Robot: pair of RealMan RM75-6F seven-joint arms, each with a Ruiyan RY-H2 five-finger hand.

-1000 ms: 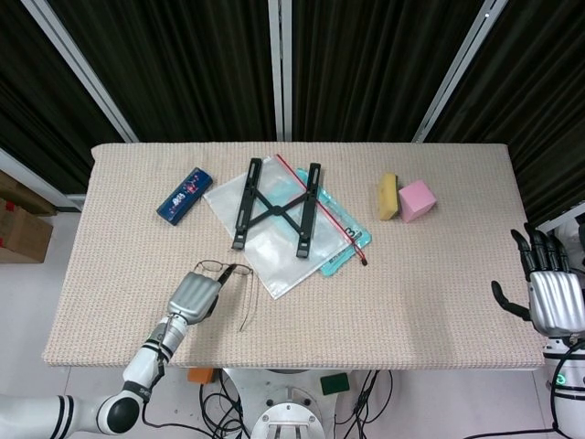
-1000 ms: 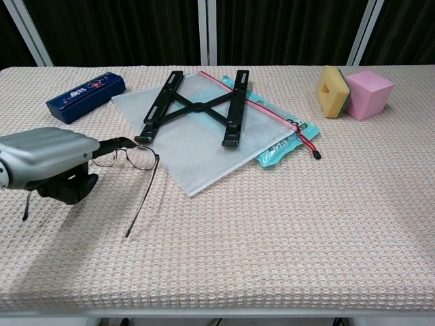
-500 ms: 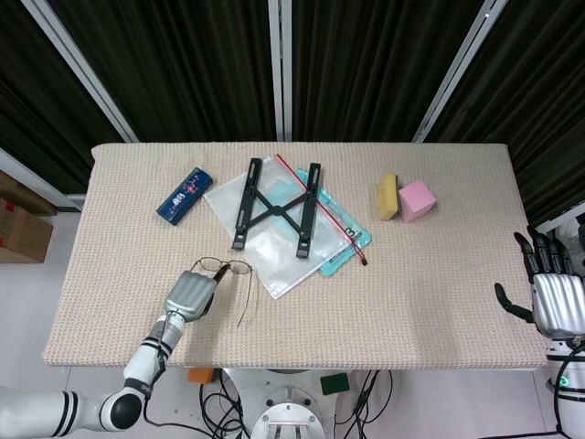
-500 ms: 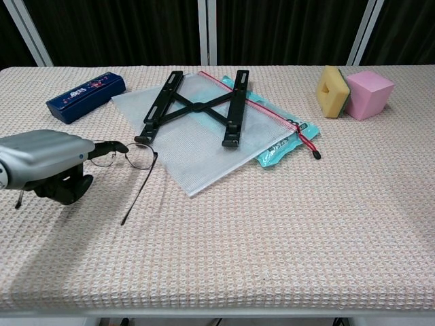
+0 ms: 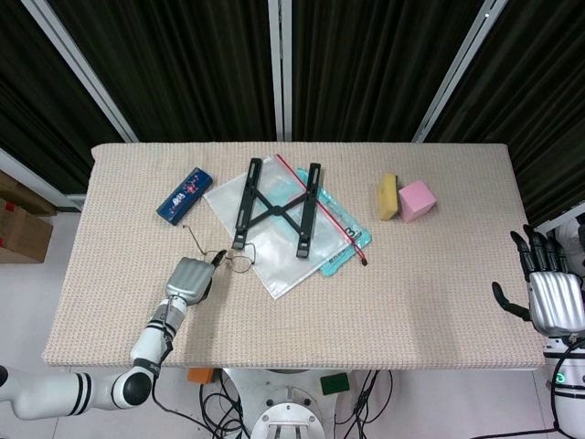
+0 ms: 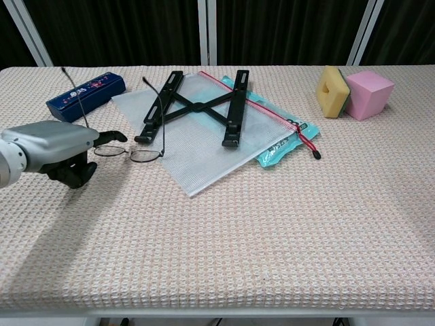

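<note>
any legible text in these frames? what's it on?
None can be read.
Blue case: white and red print on the lid, too blurred.
Teal packet under the clear zip pouch: dark print near its corner, too small.
Left hand, holding the glasses: no markings.

**Bystanders on the woven tabletop**

A blue case (image 6: 85,96) lies far left on the tabletop (image 6: 285,238). A black folding stand (image 6: 196,106) rests across a clear zip pouch (image 6: 204,146), which covers a teal packet (image 6: 285,148). Far right, a yellow sponge (image 6: 332,91) touches a pink block (image 6: 370,94).
</note>
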